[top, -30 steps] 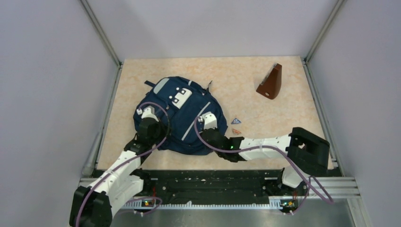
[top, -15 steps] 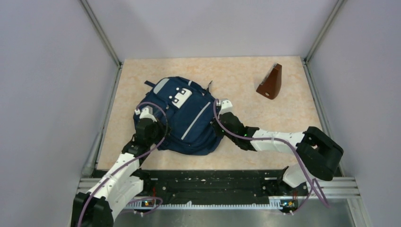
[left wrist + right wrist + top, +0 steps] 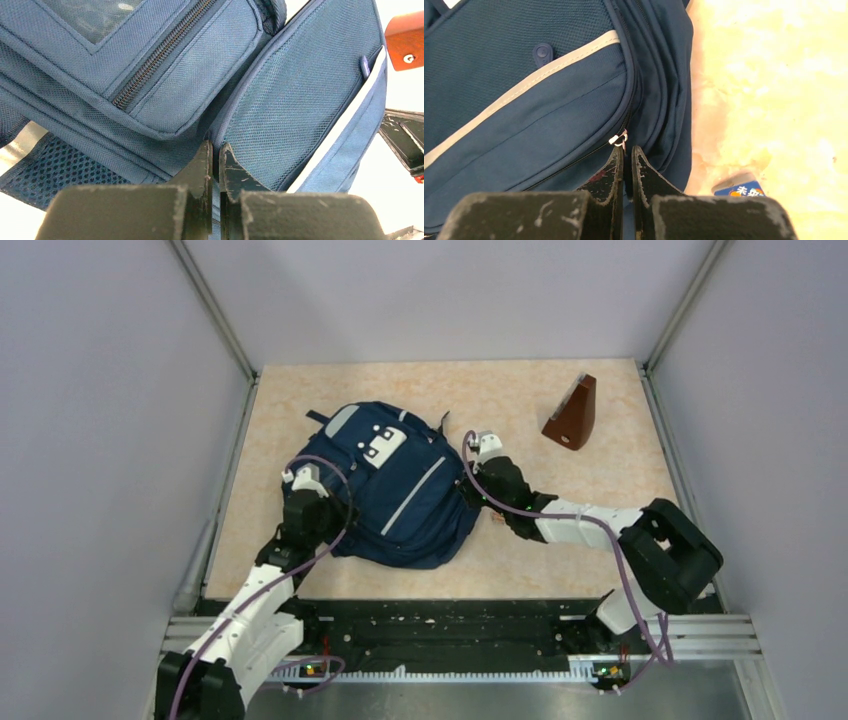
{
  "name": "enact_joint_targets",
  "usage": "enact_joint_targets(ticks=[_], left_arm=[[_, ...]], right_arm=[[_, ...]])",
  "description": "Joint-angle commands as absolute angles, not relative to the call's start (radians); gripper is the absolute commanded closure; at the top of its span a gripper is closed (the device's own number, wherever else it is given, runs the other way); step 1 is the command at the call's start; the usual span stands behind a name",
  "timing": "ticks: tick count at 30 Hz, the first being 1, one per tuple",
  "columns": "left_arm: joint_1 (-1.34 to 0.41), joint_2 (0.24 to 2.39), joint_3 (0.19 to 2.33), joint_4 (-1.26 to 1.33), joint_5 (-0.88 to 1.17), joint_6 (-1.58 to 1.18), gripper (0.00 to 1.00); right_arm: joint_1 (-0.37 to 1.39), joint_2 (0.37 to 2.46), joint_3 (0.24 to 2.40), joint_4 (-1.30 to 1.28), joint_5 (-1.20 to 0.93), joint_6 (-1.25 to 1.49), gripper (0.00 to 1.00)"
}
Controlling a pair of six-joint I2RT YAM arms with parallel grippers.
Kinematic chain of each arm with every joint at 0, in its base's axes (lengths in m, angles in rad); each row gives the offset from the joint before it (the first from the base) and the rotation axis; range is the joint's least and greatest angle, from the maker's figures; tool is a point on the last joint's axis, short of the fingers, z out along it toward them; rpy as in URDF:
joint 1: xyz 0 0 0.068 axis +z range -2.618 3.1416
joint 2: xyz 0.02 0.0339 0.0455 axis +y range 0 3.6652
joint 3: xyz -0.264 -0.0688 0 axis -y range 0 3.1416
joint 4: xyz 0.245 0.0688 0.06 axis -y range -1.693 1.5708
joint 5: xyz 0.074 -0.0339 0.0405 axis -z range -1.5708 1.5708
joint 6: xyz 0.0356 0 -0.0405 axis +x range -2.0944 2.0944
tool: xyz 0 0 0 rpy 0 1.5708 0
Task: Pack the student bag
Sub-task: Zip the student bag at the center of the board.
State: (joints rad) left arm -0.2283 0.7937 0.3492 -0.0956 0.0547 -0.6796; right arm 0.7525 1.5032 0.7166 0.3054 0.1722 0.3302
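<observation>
student bag left-centre on table, room right | left gripper pinching bag fabric | right gripper pinching edge zip pull

Navy, grey-striped student bag lies flat, front pockets up.

Tabletop: pale peach, marbled pattern, matte. Enclosure: back wall, left wall, right wall, all plain light grey panels, closing tabletop on three sides. Silver metal posts slant up along both rear corners. Near edge: black rail, then toothed metal strip, brushed metal sheet nearest camera. Light soft, even; shadows faint. Right wrist view: tabletop bright, washed out.
</observation>
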Motion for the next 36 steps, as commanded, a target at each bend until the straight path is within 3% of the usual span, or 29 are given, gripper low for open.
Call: enact_joint_targets(ticks=[1, 9, 10, 11, 12, 14, 15, 16, 21, 26, 36], left_arm=[[-0.16, 0.775, 0.362, -0.141, -0.12, -0.604, 1.0], [-0.118, 0.779, 0.385, -0.163, -0.092, -0.556, 1.0], [-0.118, 0.78, 0.402, -0.174, -0.082, -0.543, 0.95], [-0.118, 0.78, 0.419, -0.183, -0.052, -0.517, 0.81], [-0.122, 0.782, 0.441, -0.19, -0.022, -0.496, 0.59], [-0.136, 0.784, 0.492, -0.202, -0.005, -0.499, 0.29], [-0.155, 0.782, 0.512, -0.205, -0.007, -0.495, 0.18], [-0.181, 0.779, 0.53, -0.212, -0.029, -0.487, 0.14], [-0.433, 0.805, 0.616, -0.21, -0.202, -0.386, 0.11], [-0.635, 0.936, 0.635, -0.075, -0.177, -0.307, 0.11], [-0.887, 1.236, 0.693, 0.159, -0.271, -0.117, 0.07]], right_arm=[[0.658, 1.55, 0.763, 0.311, 0.346, 0.169, 1.0], [0.641, 1.6, 0.808, 0.34, 0.317, -0.023, 1.0], [0.641, 1.598, 0.818, 0.319, 0.272, -0.042, 1.0], [0.641, 1.596, 0.828, 0.307, 0.242, -0.051, 1.0], [0.641, 1.593, 0.83, 0.306, 0.219, -0.052, 1.0], [0.641, 1.589, 0.83, 0.306, 0.192, -0.04, 1.0], [0.641, 1.588, 0.829, 0.307, 0.181, -0.027, 1.0], [0.641, 1.588, 0.829, 0.306, 0.172, -0.016, 1.0], [0.641, 1.58, 0.841, 0.27, 0.113, 0.077, 1.0], [0.641, 1.581, 0.85, 0.243, 0.105, 0.109, 1.0], [0.641, 1.566, 0.877, 0.199, 0.074, 0.142, 1.0]])
